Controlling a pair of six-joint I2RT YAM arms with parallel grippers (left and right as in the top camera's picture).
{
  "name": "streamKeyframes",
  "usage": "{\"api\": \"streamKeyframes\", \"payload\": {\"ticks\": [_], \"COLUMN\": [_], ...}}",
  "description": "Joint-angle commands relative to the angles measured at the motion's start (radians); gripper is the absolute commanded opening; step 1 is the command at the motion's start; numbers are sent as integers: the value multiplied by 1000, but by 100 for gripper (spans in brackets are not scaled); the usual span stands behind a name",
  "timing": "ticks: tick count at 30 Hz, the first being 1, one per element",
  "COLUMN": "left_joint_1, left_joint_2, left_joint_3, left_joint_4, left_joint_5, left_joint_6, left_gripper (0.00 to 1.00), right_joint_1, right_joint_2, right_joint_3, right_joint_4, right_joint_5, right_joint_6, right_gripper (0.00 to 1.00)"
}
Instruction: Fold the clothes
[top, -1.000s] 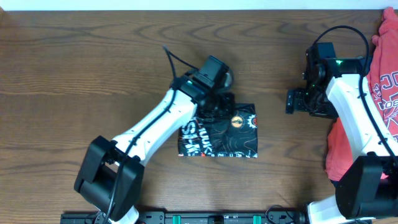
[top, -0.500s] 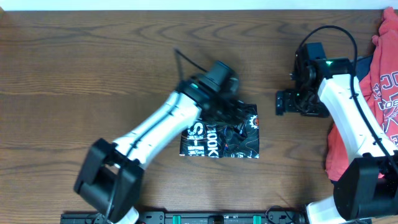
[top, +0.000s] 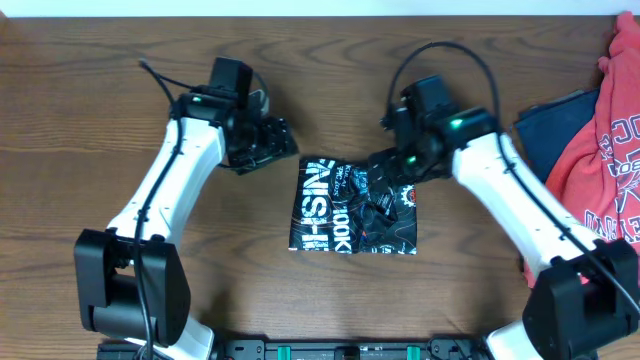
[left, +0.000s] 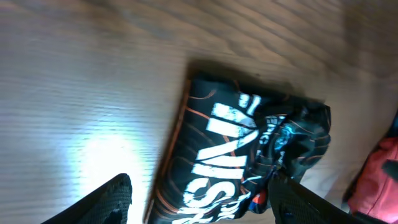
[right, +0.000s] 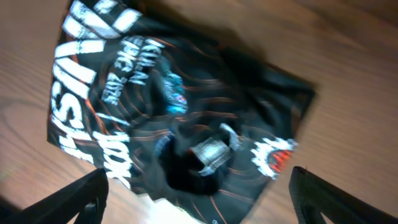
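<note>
The clothes are a black jersey with orange lines and white lettering, lying folded into a small rectangle at the table's middle. Its upper right part is rumpled. My left gripper is open and hangs off the jersey's upper left corner, clear of it. In the left wrist view the jersey lies ahead of the gripper. My right gripper is open above the jersey's rumpled upper right part. In the right wrist view the jersey fills the middle of the frame, and the gripper holds nothing.
A pile of red clothes lies at the table's right edge, with a dark blue garment partly under it. Bare wooden table surrounds the jersey on the left and at the back.
My left gripper has opened, let go of the jersey and pulled back up and to the left. The right arm has swung left from the table's right side to above the jersey.
</note>
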Motion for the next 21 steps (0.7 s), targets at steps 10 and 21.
{"api": "streamKeyframes", "payload": {"ticks": [10,21], "left_joint_1": [13,13], "left_joint_2": [-14,-14], "left_joint_3": [14,14], "left_joint_4": [-9,-25], "left_joint_5": [-6,-13], "left_joint_6": [13,14], "left_gripper": [73,73], "right_joint_1": [71,25], "right_joint_2": [130,139], "right_joint_3": [-76,-66], "right_joint_4": [112,80], "right_joint_5": [78,219], "right_joint_6": [133,264], "right_gripper": [80,1]}}
